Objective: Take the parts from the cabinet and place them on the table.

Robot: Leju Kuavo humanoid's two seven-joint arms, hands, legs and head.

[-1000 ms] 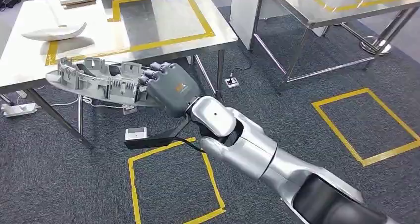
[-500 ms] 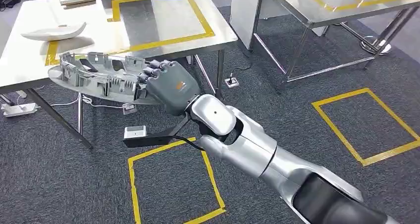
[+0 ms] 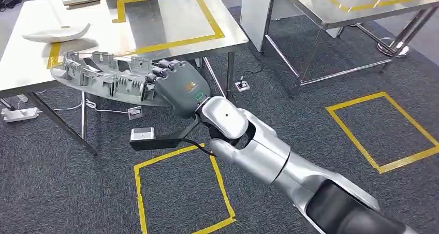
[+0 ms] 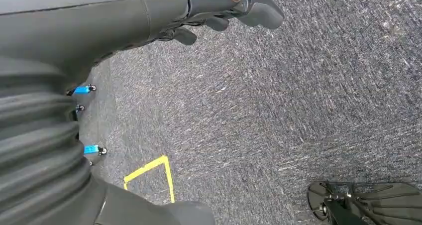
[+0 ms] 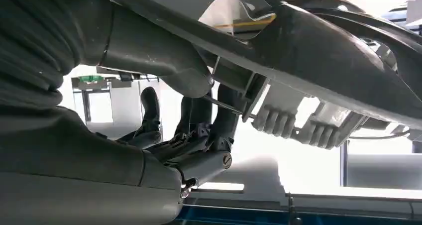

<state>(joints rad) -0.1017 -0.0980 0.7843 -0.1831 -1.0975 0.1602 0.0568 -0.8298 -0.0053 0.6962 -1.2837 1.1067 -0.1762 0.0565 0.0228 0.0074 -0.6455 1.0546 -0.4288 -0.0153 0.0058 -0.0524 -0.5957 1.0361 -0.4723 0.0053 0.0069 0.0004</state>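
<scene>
Right hand (image 3: 178, 91) grips one end of the ribbed grey plastic part (image 3: 106, 78), fingers (image 3: 158, 73) curled over its rim w/ thumb underneath, as we see in the right wrist view. We note the part sits roughly level, its far end above the front edge of the steel table (image 3: 31, 68), near the white curved part (image 3: 57, 33) lying on the tabletop. Left hand (image 4: 219, 8) hangs over the grey carpet (image 4: 278, 100), holding nothing, fingers loosely bent and apart.
</scene>
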